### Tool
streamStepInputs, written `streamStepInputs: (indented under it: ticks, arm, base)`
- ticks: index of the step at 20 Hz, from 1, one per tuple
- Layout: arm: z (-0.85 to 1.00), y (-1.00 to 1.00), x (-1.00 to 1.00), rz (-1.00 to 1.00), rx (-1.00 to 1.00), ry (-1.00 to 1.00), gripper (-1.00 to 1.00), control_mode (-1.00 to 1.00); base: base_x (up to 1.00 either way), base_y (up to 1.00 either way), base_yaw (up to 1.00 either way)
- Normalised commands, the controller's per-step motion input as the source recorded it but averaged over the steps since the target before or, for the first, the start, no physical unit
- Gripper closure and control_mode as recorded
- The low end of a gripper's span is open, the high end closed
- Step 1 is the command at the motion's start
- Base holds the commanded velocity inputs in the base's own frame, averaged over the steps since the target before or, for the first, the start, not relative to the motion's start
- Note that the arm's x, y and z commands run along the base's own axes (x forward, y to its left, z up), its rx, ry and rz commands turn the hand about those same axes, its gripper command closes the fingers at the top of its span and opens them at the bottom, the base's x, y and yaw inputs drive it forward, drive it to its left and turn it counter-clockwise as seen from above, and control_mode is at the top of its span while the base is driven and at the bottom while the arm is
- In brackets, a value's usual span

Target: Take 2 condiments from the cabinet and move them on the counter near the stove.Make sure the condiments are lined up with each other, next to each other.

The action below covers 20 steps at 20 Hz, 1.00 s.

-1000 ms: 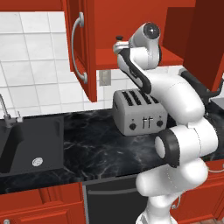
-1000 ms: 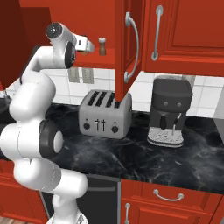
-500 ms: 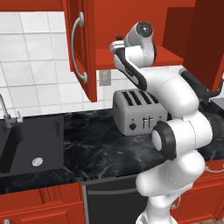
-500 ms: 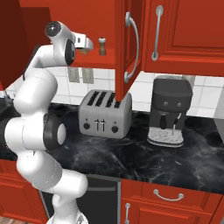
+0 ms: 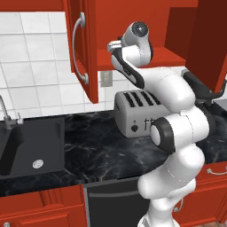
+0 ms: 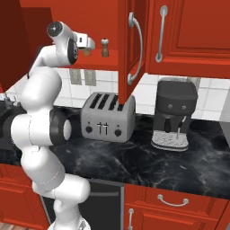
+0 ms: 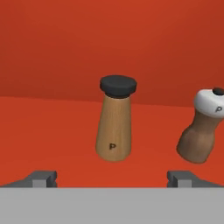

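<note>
Two condiments stand on the red shelf (image 7: pixel 52 131) of the open cabinet (image 6: pixel 103 62). The dark-capped wooden shaker (image 7: pixel 114 127) is straight ahead of my gripper (image 7: pixel 112 178), a short way beyond the fingertips. The pale-topped mill (image 7: pixel 202 131) stands to its right, upright. My gripper (image 6: pixel 87 43) is raised to shelf level, open, with nothing between its fingers; from the left base it shows at the shelf's edge (image 5: pixel 114 44). One mill (image 6: pixel 105 47) stands just past the hand. The counter (image 5: pixel 93 146) lies below. The stove is out of view.
The cabinet door (image 6: pixel 130 45) hangs open to the right of the shelf, the other door (image 5: pixel 82 48) to the left. A grey toaster (image 6: pixel 108 117) stands under the shelf, a coffee machine (image 6: pixel 173 114) to its right, and a black sink (image 5: pixel 31 146) at the counter's left.
The upper arm has shifted and the hand has edged slightly along the shelf front. The gripper has stayed open and the condiments have not moved.
</note>
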Motion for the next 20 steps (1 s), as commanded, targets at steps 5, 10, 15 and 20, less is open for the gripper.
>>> streamStepInputs:
  ticks: [5, 10, 15, 20]
  arm:
    - [0.00, 0.02, 0.25, 0.00, 0.00, 0.00, -1.00, -1.00]
    - [0.00, 0.00, 0.20, 0.00, 0.00, 0.00, -1.00, -1.00]
    - [-0.05, 0.00, 0.13, 0.00, 0.00, 0.00, -1.00, -1.00]
    - [-0.14, 0.00, 0.21, 0.00, 0.00, 0.00, -1.00, -1.00]
  base:
    - [0.00, 0.00, 0.00]
    - [0.00, 0.00, 0.00]
    - [0.00, 0.00, 0.00]
    - [0.00, 0.00, 0.00]
